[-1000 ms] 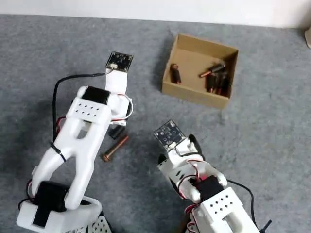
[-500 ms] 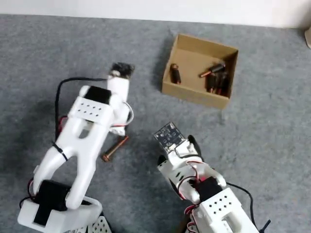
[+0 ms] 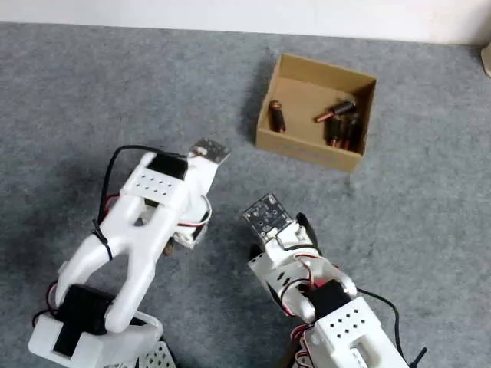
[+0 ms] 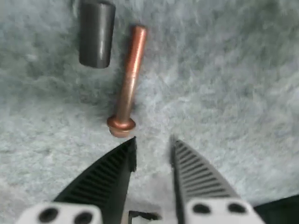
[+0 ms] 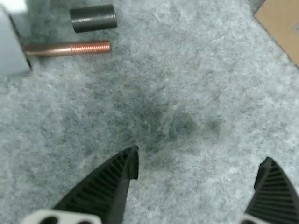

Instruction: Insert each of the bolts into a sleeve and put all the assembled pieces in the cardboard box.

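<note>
A copper bolt (image 4: pixel 128 84) lies on the grey carpet with its head toward my left gripper (image 4: pixel 152 145). A black sleeve (image 4: pixel 96 32) lies just beside the bolt's threaded end, apart from it. The left gripper hovers right behind the bolt head, narrowly open with nothing between its fingers. My right gripper (image 5: pixel 200 161) is wide open over bare carpet, and the same bolt (image 5: pixel 70 47) and sleeve (image 5: pixel 93 17) lie farther off ahead of it. In the high view the left arm (image 3: pixel 153 207) hides both parts.
The cardboard box (image 3: pixel 311 149) stands at the back right of centre with several assembled pieces inside, and its corner (image 5: pixel 280 23) shows in the right wrist view. The right arm (image 3: pixel 307 284) sits at the front centre. Open carpet lies between the arms and the box.
The left arm's wrist has moved down and back toward me, and now covers the bolt and sleeve in the high view. The right arm has not moved.
</note>
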Robot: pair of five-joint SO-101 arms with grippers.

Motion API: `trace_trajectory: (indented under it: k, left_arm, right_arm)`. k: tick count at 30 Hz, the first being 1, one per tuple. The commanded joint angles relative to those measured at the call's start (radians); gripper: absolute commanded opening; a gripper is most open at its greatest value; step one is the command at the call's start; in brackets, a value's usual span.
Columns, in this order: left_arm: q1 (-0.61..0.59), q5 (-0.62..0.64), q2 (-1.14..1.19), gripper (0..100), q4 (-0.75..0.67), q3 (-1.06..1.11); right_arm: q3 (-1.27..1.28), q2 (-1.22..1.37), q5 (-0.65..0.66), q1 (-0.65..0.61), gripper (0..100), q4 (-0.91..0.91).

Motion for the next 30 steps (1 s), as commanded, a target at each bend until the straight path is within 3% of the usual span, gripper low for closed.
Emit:
trace_trajectory:
  k: [1, 6, 17, 25, 30]
  left_arm:
    - [-0.062, -0.011, -0.002, 16, 0.011, 0.002]
    - [-0.120, -0.011, -0.002, 16, -0.057, 0.035]
    - [-0.120, -0.011, -0.002, 16, -0.304, 0.142]
    - [-0.117, -0.078, 0.005, 16, -0.324, 0.147]
    - [-0.117, -0.077, 0.139, 16, -0.272, 0.099]
  right_arm:
    - [-0.004, -0.008, -0.002, -0.005, 36.0, -0.027]
    - [-0.002, -0.008, -0.002, -0.005, 36.0, -0.027]
    - [-0.002, -0.008, -0.002, -0.005, 36.0, -0.028]
    - [-0.002, -0.008, -0.002, -0.005, 36.0, -0.028]
    - [-0.002, -0.008, -0.002, -0.005, 36.0, -0.028]
